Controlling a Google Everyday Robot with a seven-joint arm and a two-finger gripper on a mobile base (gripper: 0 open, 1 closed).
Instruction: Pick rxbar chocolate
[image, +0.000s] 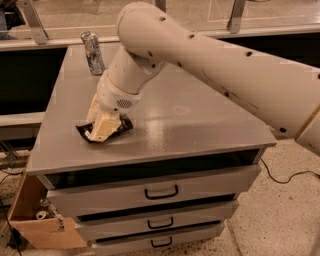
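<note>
The rxbar chocolate (125, 124) is a flat black bar near the front left of the grey table top (200, 125). Its dark ends stick out on both sides of my gripper (100, 121). The gripper comes down from the large cream arm (210, 65) and is shut on the bar, one cream finger (106, 129) in front of it and one behind. The bar is at or just above the table surface; I cannot tell whether it still touches.
A tall silver can (93, 52) stands at the back left of the table. Drawers with handles (161, 192) lie below the front edge. An open cardboard box (35, 225) sits on the floor at the left, and a cable (290, 177) at the right.
</note>
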